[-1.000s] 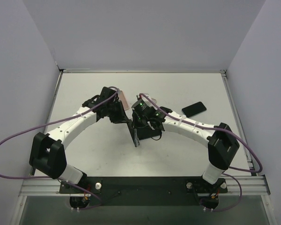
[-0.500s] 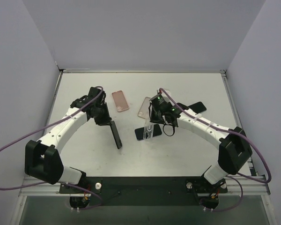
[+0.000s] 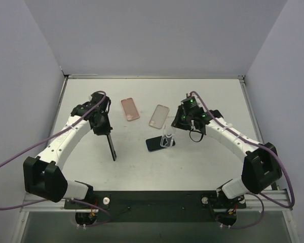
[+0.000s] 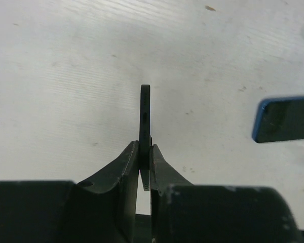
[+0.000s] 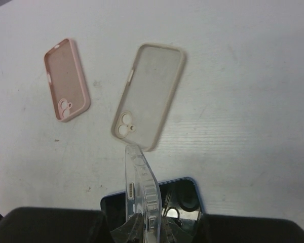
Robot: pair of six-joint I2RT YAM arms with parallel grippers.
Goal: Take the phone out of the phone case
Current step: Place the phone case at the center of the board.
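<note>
My left gripper (image 3: 107, 135) is shut on a black phone (image 3: 111, 148), held on edge above the table's left middle. In the left wrist view the fingers (image 4: 129, 162) pinch the phone's thin edge (image 4: 145, 114). My right gripper (image 3: 172, 130) is shut on a clear phone case (image 3: 167, 138), held upright over a blue phone (image 3: 156, 144) that lies flat on the table. In the right wrist view the clear case (image 5: 141, 182) stands between the fingertips, with the blue phone (image 5: 185, 195) under it. The two grippers are well apart.
A pink case (image 3: 130, 109) and a beige case (image 3: 159, 116) lie flat at the table's middle back; both show in the right wrist view, pink (image 5: 66, 81) and beige (image 5: 149, 93). The blue phone (image 4: 286, 119) lies right of my left gripper. Walls close in the table on three sides.
The two grippers were together at the centre. The left one has moved left with the black phone; the right one has moved right with the clear case, now separate from the phone.
</note>
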